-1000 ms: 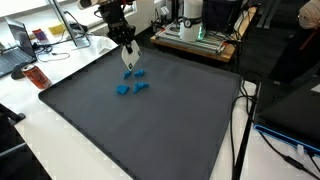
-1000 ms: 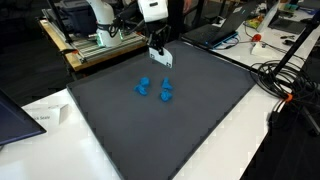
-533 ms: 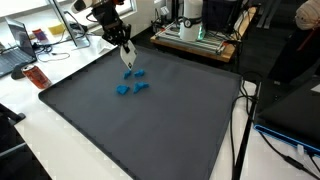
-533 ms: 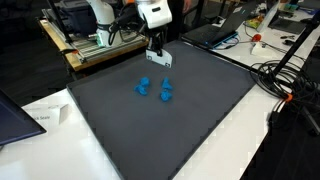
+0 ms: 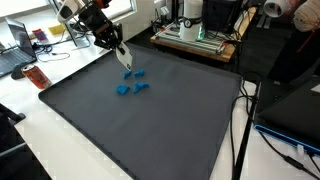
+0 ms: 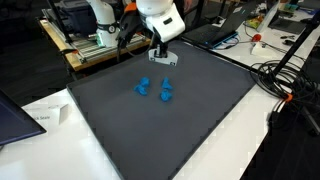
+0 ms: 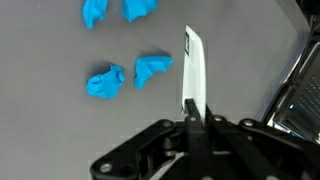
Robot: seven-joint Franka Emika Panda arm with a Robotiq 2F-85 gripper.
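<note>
White flat strip (image 7: 192, 65) pinched in the closed jaws of the gripper (image 7: 190, 118), long axis crosswise to the fingers. Crumpled blue lumps (image 7: 138, 72) lie just to its side, not touching it, on the dark grey mat (image 7: 50, 140).

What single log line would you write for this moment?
tool: shut, white flat strip held | place: over dark mat, beside blue pieces | count: four in wrist view

Dark mat (image 5: 160, 125) on white table (image 5: 45, 140) — cluttered benches (image 5: 198, 42) behind, cables (image 6: 276, 76)
</note>
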